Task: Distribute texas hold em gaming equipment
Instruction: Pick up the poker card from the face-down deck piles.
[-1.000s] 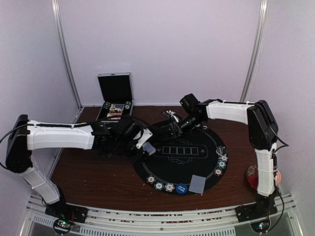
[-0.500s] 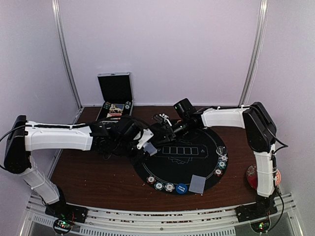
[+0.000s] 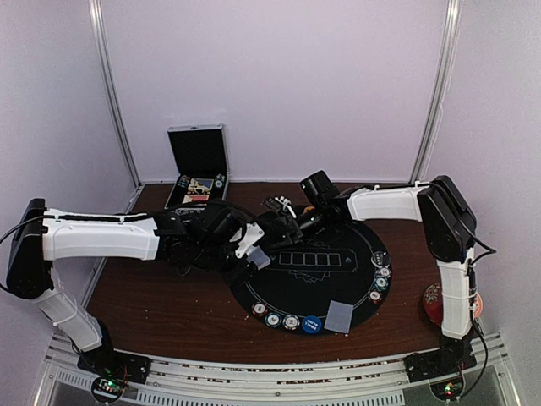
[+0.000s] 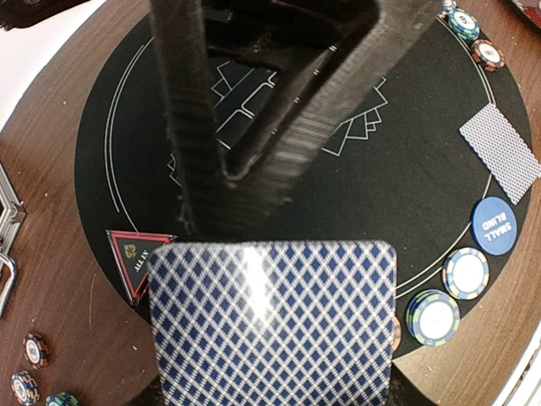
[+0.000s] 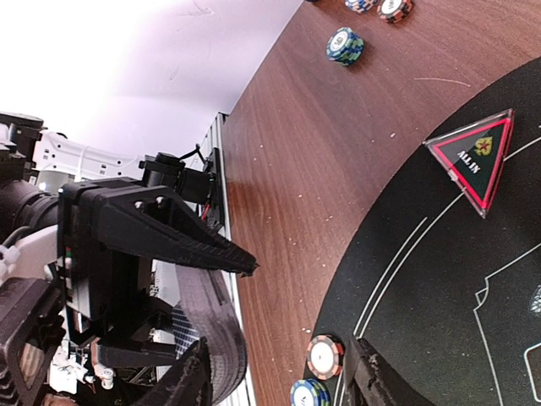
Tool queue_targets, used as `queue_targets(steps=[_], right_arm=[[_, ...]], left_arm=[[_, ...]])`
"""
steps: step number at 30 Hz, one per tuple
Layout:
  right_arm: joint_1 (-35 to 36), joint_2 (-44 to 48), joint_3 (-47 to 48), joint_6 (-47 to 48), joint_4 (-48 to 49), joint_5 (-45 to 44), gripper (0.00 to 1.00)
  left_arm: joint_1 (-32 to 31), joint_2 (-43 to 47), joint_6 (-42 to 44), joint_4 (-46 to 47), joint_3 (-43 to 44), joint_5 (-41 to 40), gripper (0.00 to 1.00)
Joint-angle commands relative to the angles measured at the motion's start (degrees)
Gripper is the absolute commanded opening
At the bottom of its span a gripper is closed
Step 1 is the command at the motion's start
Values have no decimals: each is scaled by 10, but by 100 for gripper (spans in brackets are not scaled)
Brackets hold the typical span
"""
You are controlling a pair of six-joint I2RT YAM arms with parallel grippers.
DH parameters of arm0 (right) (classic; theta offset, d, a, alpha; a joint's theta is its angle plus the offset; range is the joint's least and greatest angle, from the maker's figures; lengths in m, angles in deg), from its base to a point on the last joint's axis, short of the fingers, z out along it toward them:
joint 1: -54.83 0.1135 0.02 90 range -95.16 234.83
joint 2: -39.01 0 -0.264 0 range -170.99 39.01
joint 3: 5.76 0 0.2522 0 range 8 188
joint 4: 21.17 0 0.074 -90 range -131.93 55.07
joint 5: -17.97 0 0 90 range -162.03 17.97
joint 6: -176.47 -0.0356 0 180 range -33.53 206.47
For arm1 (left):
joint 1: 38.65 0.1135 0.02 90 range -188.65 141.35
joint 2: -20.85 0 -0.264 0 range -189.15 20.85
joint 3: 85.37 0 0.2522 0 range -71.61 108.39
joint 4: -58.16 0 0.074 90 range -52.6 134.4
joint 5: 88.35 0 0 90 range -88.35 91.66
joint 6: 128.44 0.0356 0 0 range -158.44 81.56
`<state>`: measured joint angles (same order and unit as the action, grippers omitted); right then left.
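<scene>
Black felt, round and matte with thin white printed outlines, makes up the mat [image 4: 423,194], and the layout on it looks roughly half done. Along its near rim sit short stacks of ridged, stripe-edged rim chips [image 4: 467,272], a glossy blue "small blind" disc [image 4: 494,226] and a face-down card [image 4: 500,152] with a fine lattice back. The flat red-bordered triangle marker [image 4: 135,258] reading "all in" lies at the left edge, and a further row of chips [image 3: 382,279] curves along the right side. What seems left is most of the dealing. The left gripper [image 3: 249,245] is clamped on the deck [image 4: 275,326], a thick, round-cornered block of blue diamond-patterned cards held over the mat's left edge, close above the marker. The right gripper [image 5: 283,355] hovers just beside it, fingers parted with nothing between them. A few loose chips [image 5: 345,44] lie on the bare brown wood of the table [image 3: 161,292], off the felt. The metal-edged case [image 3: 197,152] stands open at the far left (its contents are too small to make out), so more pieces may yet need placing.
</scene>
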<state>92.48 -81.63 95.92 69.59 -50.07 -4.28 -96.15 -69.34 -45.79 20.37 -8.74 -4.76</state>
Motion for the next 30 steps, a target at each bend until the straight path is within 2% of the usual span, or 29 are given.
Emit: queue_targets(steps=[1,19,27,30], right_arm=[[7,30,-10,-11,27,31,54],[30,8,6,23,-15,35,60],[37,3,5,-2,0,-2,58],[36,-2,0,-17,10,-23,54]], left_arm=[[-3,15,7,25,-4,1,59],[-4,12,7,25,-4,2,59],[-4,12,9,26,-5,4,59],[-4,13,8,27,-5,5,59]])
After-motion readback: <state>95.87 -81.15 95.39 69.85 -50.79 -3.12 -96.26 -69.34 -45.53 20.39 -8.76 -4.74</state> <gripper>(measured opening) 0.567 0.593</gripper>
